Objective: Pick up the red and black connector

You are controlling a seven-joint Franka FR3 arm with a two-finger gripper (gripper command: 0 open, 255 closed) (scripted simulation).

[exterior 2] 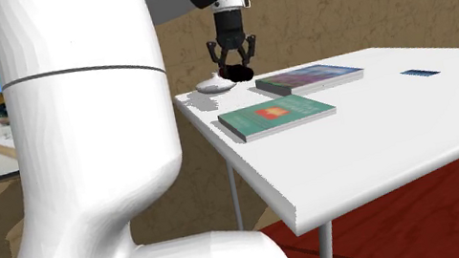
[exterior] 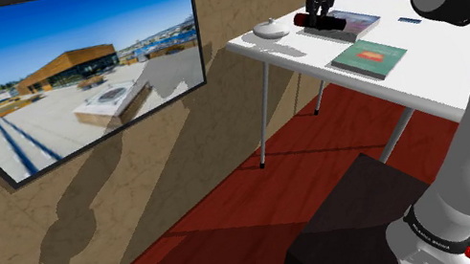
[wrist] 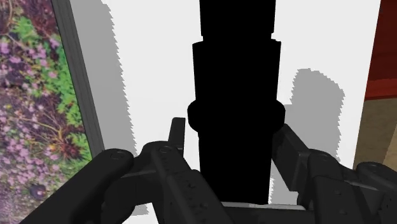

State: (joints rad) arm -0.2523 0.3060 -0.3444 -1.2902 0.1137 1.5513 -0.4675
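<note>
The gripper (wrist: 231, 132) pinches the connector (wrist: 234, 76) by its black body, just beside the purple book (exterior: 353, 22). It seems already raised off the table (exterior: 447, 73).

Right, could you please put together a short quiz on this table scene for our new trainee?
1. True or false: the flat green-covered book lies on the white table.
2. Which thing does the black two-finger gripper hang right over? A: the long red and black connector; B: the white rounded object; C: the small dark blue card.
3. How many books lie on the table?
Key: 1 true; 2 A; 3 two.
</note>
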